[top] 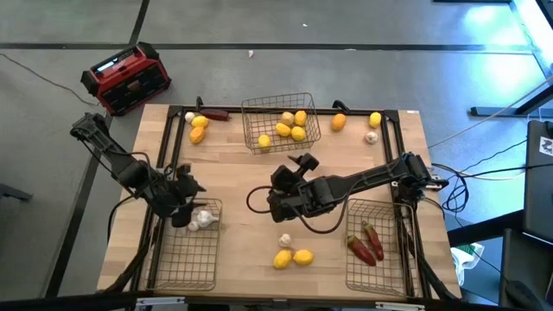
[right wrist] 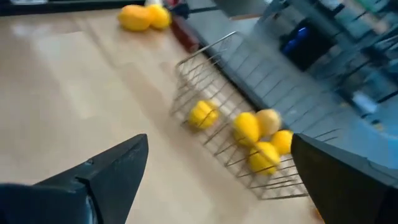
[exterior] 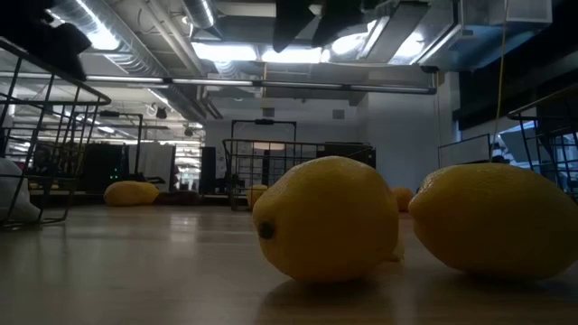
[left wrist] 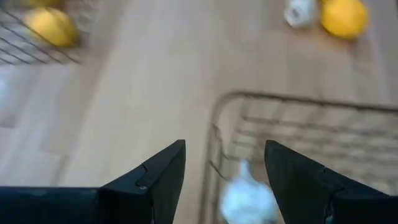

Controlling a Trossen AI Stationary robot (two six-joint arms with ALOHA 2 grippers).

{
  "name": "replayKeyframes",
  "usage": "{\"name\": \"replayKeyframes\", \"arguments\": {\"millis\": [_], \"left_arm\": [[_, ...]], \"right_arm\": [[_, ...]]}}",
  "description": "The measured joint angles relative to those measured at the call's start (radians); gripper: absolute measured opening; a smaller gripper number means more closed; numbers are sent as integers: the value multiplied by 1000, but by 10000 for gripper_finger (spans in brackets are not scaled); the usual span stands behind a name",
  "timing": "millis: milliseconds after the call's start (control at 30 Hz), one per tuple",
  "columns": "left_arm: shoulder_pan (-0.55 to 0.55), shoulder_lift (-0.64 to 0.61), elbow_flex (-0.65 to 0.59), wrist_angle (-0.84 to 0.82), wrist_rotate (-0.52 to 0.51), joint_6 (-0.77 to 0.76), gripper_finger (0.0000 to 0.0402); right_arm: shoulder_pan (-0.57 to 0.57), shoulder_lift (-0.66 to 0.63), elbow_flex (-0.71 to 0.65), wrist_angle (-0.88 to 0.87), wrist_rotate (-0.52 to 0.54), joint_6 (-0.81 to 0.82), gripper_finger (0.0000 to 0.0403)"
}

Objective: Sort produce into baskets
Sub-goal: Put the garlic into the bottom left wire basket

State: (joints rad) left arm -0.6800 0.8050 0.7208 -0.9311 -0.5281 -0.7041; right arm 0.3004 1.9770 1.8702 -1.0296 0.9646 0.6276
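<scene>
Produce was spread over the wooden table [top: 242,173] and 3 wire baskets. Far-centre basket [top: 279,121] held approx 5 yellow fruits [top: 297,133]; same cluster showed in right wrist view [right wrist: 247,127]. Left basket [top: 186,250] had white garlic [top: 202,219] in its far corner. Right basket [top: 377,249] held 2 dark red chilies [top: 365,244].

Loose on table: 2 yellow/orange fruits [top: 198,128] w/ a garlic bulb [top: 190,116] and a dark red piece [top: 214,113] at far-left edge; an orange fruit [top: 338,122], a yellow fruit [top: 375,119] and a garlic [top: 371,136] at far right; 2 lemons [top: 292,257] near front centre w/ a small garlic [top: 284,240] just behind them. Low view was filled by those 2 lemons [exterior: 327,217] side by side on the tabletop.

Left gripper [top: 183,207] sat over far corner of left basket, right above the garlic; fingers [left wrist: 155,177] were apart, nothing between them, garlic [left wrist: 247,196] visible below inside the basket rim [left wrist: 298,102]. Right gripper [top: 289,177] was over table centre, between far basket and front lemons, jaws wide apart, empty; pointed toward far basket [right wrist: 236,81].

Red-and-black box [top: 126,79] sat on floor off the far-left corner.
</scene>
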Motion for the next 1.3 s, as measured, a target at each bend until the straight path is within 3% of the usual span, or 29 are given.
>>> {"name": "replayKeyframes", "arguments": {"millis": [100,200,367,600,700,833,967,1100,1300], "left_arm": [[0,2,0,18,-72,0,214],[0,2,0,65,-104,28,214],[0,2,0,165,-140,124,214],[0,2,0,216,-143,182,214],[0,3,0,215,-143,182,214],[0,3,0,215,-143,182,214],[0,3,0,215,-143,186,214],[0,3,0,215,-143,186,214],[0,3,0,215,-142,186,214]], "right_arm": [[0,0,0,29,-110,-1,390],[0,0,0,42,-288,-9,391],[2,1,0,41,-431,10,391],[8,48,2,-27,-729,47,392],[25,73,2,-43,-766,52,392],[51,100,2,-57,-729,67,392],[72,114,2,-58,-785,78,389],[100,135,2,-61,-888,93,371],[139,151,0,-69,-884,110,334]]}}
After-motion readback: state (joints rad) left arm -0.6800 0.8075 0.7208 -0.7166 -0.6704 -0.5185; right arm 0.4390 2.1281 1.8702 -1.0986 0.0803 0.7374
